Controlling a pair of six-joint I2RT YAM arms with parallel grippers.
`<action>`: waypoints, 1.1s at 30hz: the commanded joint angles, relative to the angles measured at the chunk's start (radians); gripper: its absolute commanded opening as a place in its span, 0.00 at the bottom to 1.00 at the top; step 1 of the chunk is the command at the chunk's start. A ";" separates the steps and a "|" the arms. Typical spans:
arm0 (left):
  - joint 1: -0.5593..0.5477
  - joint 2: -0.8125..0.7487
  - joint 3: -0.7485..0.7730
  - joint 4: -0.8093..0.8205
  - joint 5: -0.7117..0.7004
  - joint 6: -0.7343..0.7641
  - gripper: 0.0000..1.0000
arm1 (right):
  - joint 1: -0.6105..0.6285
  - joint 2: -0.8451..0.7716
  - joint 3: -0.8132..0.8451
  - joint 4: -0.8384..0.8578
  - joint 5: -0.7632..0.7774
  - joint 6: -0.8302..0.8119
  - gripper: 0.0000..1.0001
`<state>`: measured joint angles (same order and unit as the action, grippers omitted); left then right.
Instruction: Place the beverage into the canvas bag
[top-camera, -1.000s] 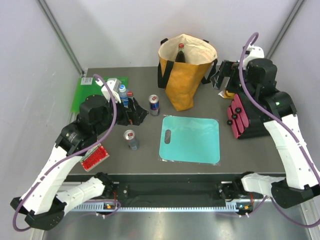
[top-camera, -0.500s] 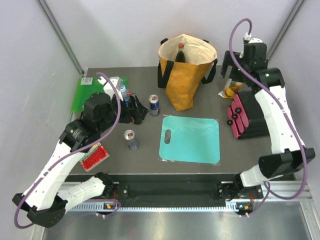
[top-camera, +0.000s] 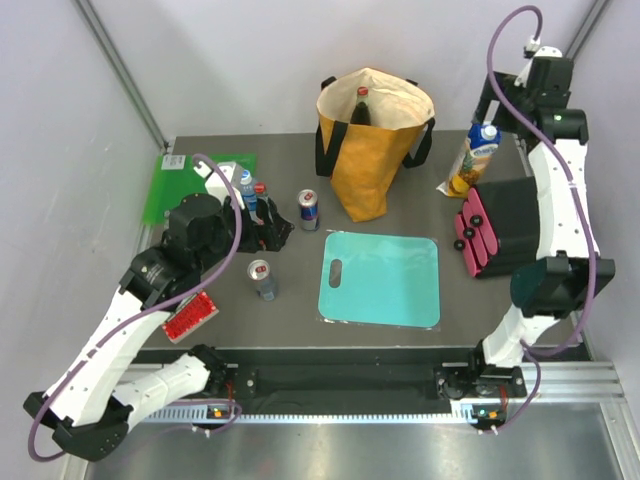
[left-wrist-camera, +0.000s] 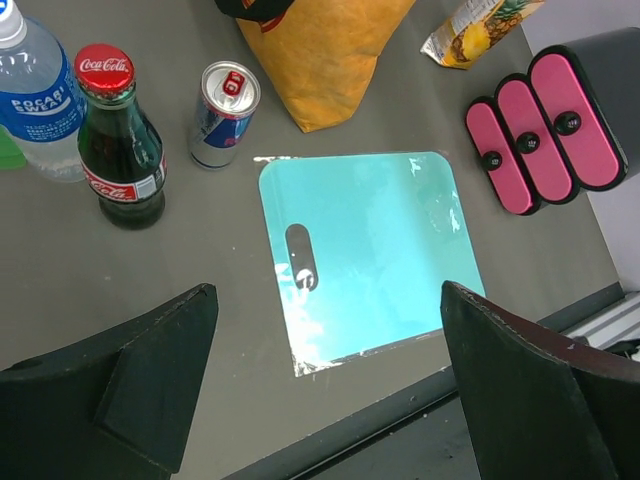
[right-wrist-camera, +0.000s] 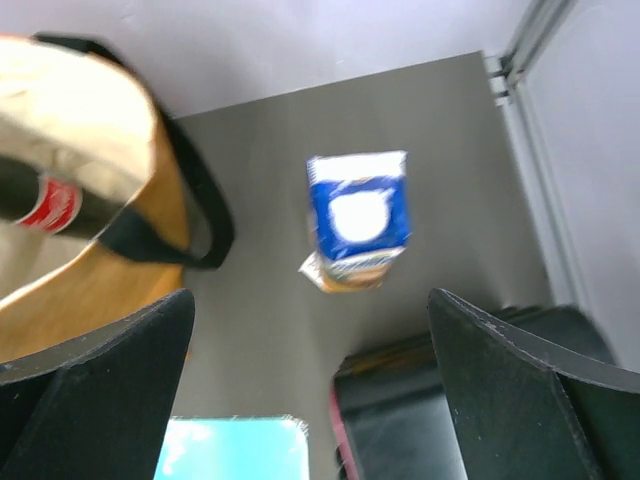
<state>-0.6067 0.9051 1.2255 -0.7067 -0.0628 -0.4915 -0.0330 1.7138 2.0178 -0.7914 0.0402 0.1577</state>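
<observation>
The mustard-yellow canvas bag (top-camera: 375, 150) stands open at the back centre with a cola bottle (top-camera: 361, 104) inside it; the bag also shows in the right wrist view (right-wrist-camera: 70, 130). A juice carton (top-camera: 477, 158) stands to the right of the bag, below my right gripper (top-camera: 500, 108), which is raised, open and empty (right-wrist-camera: 310, 400). A Red Bull can (top-camera: 309, 210), a cola bottle (left-wrist-camera: 120, 140) and a water bottle (left-wrist-camera: 30, 100) stand to the left of the bag. My left gripper (top-camera: 268, 228) is next to them, open and empty (left-wrist-camera: 325, 400). Another can (top-camera: 262, 279) stands nearer the front.
A teal cutting mat (top-camera: 381, 278) lies in the middle. A black case with pink pads (top-camera: 495, 228) sits at the right. A green board (top-camera: 190, 182) is at the back left. A red packet (top-camera: 190, 315) lies at the front left.
My right arm has lowered a little and swung back toward the right rear corner, leaving the juice carton in plain sight. My left arm has barely moved.
</observation>
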 joint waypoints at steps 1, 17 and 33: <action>-0.002 -0.012 -0.004 0.062 -0.009 0.024 0.96 | -0.083 0.076 0.094 0.027 -0.099 -0.081 1.00; -0.002 0.038 -0.017 0.093 -0.014 0.047 0.96 | -0.110 0.227 0.127 0.168 -0.183 -0.150 1.00; -0.002 0.052 -0.018 0.098 -0.012 0.048 0.96 | -0.104 0.365 0.137 0.182 -0.190 -0.199 1.00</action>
<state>-0.6067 0.9501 1.2110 -0.6659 -0.0723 -0.4465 -0.1440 2.0651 2.1117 -0.6357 -0.1299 -0.0242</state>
